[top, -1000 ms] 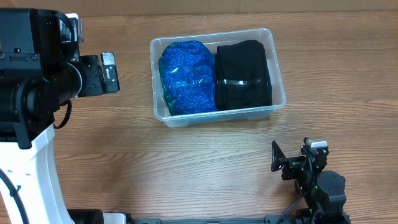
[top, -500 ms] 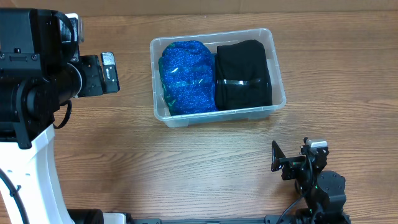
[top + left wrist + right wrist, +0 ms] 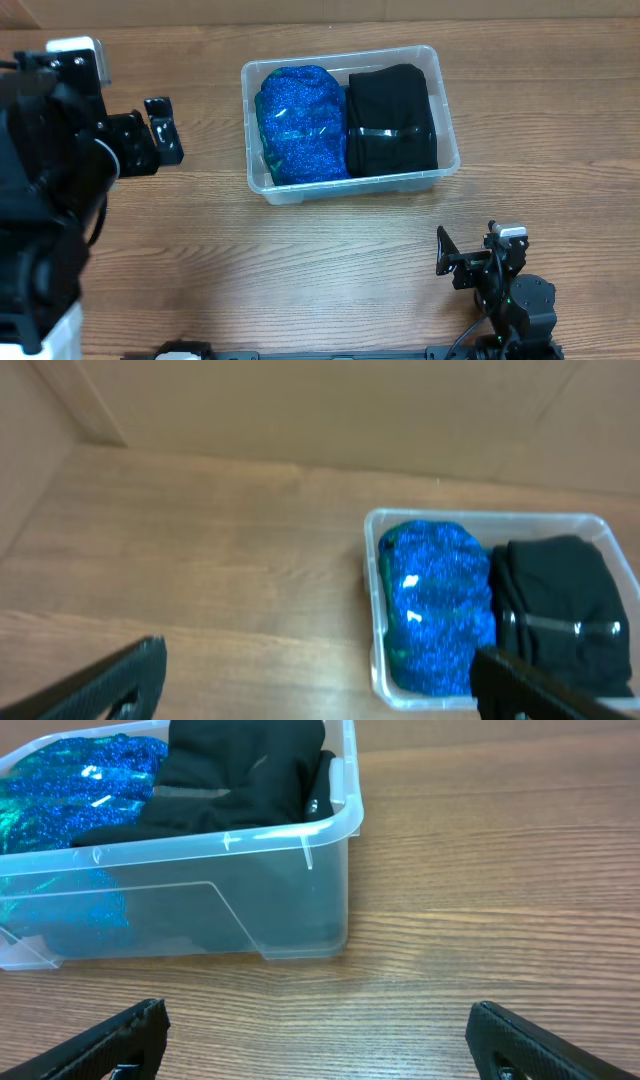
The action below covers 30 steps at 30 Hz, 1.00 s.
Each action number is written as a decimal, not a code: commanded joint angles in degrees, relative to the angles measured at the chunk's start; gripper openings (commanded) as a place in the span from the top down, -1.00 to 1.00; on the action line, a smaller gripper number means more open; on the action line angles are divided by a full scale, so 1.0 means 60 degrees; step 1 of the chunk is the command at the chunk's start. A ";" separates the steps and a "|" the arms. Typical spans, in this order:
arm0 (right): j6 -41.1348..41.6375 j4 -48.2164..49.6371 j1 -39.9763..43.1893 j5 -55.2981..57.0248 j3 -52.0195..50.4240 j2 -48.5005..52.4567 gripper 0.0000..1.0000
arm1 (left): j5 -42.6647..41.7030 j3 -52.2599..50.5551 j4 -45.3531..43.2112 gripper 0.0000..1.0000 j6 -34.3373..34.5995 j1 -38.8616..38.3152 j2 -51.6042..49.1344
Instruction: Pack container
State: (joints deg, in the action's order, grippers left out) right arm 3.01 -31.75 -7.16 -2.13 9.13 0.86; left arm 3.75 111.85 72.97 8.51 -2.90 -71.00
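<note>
The clear plastic container [image 3: 350, 186] stands at the table's middle back. It holds a folded sparkly blue garment [image 3: 298, 125] on the left and a folded black garment [image 3: 390, 120] on the right. My left gripper [image 3: 160, 130] is open and empty, to the left of the container and apart from it. Its wrist view shows the container [image 3: 480, 518], the blue garment [image 3: 435, 600] and the black garment [image 3: 560, 610] ahead of the open jaws [image 3: 320, 690]. My right gripper [image 3: 472, 250] is open and empty near the front edge. Its open jaws [image 3: 320, 1045] face the container's near wall [image 3: 250, 870].
Bare wood-grain tabletop [image 3: 300, 260] lies between the container and the front edge. A brown cardboard wall [image 3: 300, 410] stands behind the table. The left arm's bulky black body [image 3: 50, 170] fills the left side of the overhead view.
My left arm has shifted left and a little toward the front, away from the container, with its gripper still open. The right arm and the container have not moved.
</note>
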 commanded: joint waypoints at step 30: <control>0.0036 0.0000 0.0025 -0.0022 -0.0098 -0.0117 -1.00 | -0.0095 -1.7722 -0.9122 -1.00 0.0368 -0.0018 1.1803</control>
State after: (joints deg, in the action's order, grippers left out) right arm 2.98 -31.55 -7.16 -2.13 9.04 0.84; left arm 3.25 8.03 20.29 10.35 -2.90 -0.95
